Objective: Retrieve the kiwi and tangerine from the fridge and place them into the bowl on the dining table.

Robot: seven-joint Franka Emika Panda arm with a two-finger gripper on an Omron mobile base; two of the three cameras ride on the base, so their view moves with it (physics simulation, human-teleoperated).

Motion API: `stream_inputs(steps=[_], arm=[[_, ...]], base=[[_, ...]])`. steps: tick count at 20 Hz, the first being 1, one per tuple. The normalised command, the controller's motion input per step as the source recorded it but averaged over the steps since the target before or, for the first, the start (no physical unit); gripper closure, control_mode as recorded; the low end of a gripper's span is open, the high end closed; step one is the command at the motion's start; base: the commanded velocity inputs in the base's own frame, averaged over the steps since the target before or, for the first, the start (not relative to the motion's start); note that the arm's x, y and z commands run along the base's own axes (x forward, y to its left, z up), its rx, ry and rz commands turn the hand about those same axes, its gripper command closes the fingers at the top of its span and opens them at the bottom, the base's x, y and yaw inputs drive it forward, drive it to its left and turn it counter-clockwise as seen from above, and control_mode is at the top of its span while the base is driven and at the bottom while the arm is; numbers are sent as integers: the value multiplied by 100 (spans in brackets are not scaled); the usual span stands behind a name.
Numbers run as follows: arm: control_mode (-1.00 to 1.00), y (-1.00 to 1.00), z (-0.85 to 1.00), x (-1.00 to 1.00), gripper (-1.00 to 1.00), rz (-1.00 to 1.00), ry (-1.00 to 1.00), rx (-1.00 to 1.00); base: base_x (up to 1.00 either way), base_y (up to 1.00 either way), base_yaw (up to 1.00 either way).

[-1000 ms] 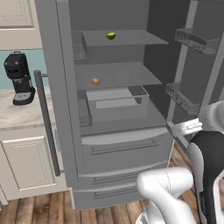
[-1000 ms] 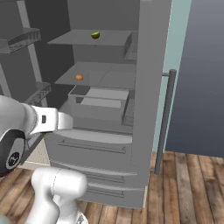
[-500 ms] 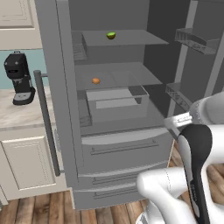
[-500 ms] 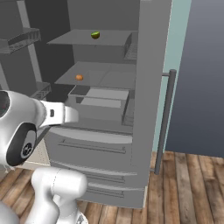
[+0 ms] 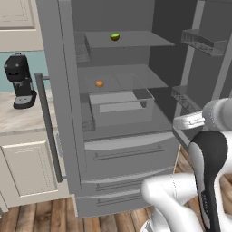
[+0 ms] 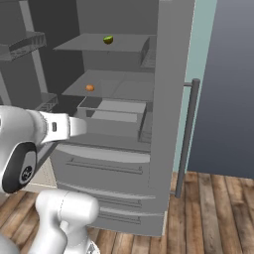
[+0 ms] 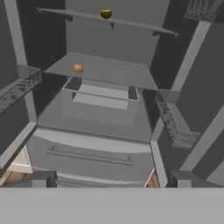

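A: Where are the fruits?
B: The small yellow-green oval kiwi (image 5: 115, 36) lies near the top shelf's front edge; the small round orange tangerine (image 5: 99, 84) lies on the middle shelf.
A: And the two-finger gripper (image 7: 109, 180)?
B: Spread wide, empty, before the tall grey fridge (image 6: 166, 74).

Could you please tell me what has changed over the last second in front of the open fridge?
The arm has swung upward and toward the fridge; in both base views its forearm now sits higher. Nothing was taken hold of: the claw stays open and empty. The kiwi remains on the upper shelf, the tangerine on the middle shelf, and the doors stay open.
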Motion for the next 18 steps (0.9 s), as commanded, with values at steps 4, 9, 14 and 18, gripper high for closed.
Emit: stream_inputs(steps=[4,9,14,18], arm=[[-100,0,-3,-31,-100,0,-26,0],[-100,2,-5,-24,-100,0,-27,0],[-100,2,-5,-16,-100,0,-25,0],[-100,0,-1,-1,-100,0,-9,0]], base=[[0,0,0],[0,0,0],[0,0,0],[0,0,0]])
